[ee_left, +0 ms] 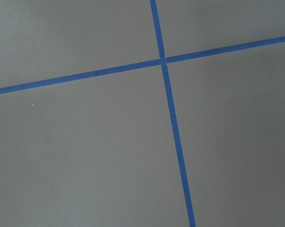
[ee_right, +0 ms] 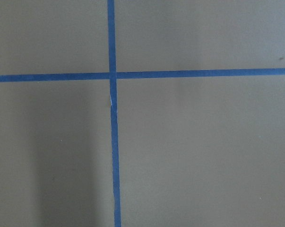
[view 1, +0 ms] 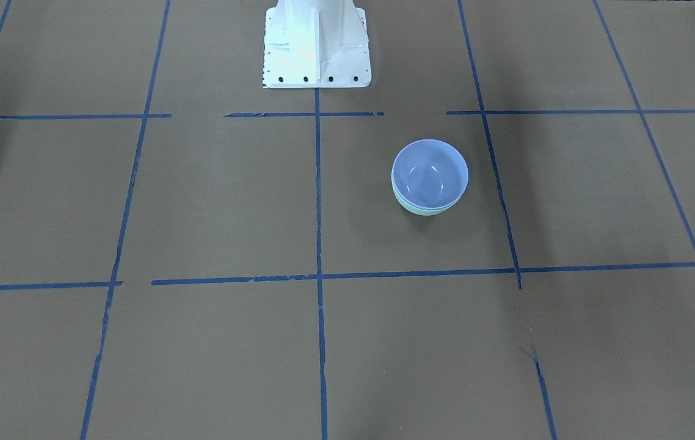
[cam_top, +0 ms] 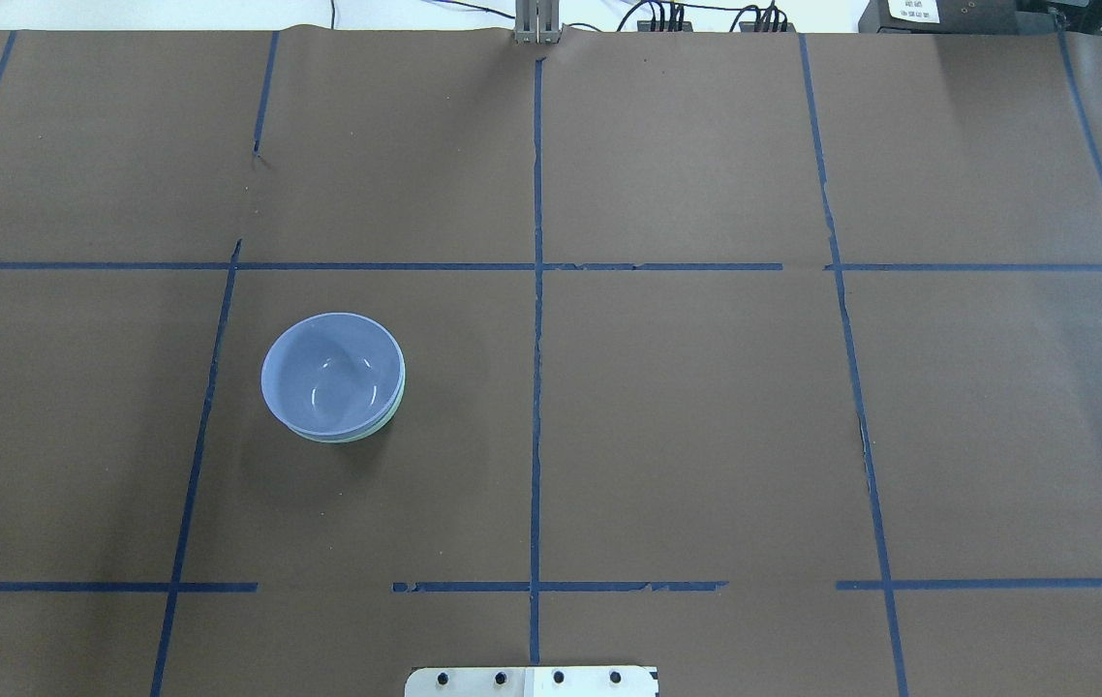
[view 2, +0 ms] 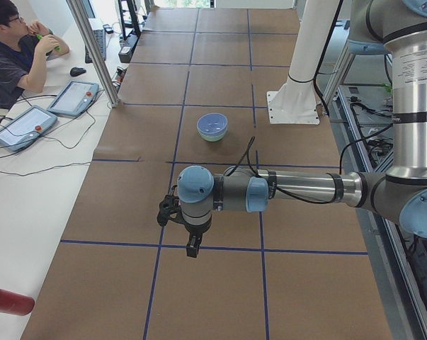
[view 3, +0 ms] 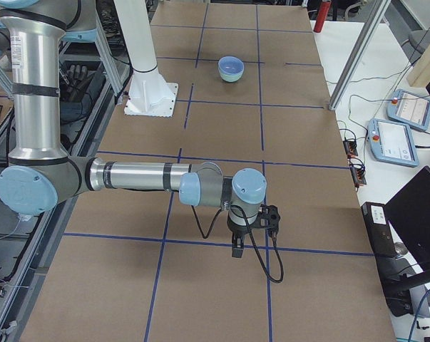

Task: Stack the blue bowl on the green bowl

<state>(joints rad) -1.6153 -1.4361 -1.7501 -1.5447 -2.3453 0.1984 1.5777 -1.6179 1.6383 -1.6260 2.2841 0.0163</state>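
Note:
The blue bowl (view 1: pixel 430 173) sits nested upright inside the green bowl (view 1: pixel 427 209), whose rim shows only as a thin mint edge below it. The stack also shows in the overhead view, blue bowl (cam_top: pixel 331 373) in green bowl (cam_top: pixel 388 418), left of the centre line. My left gripper (view 2: pixel 192 248) hangs over the table's left end, far from the bowls; I cannot tell if it is open or shut. My right gripper (view 3: pixel 237 249) hangs over the right end, also far away; its state cannot be told. Both wrist views show only paper and tape.
Brown paper with a blue tape grid (cam_top: pixel 536 387) covers the table. The white robot base (view 1: pixel 316 46) stands at the table's edge. A person (view 2: pixel 11 49) sits at a side desk with tablets (view 2: pixel 71 98). A red bottle (view 2: pixel 8 301) lies off the table.

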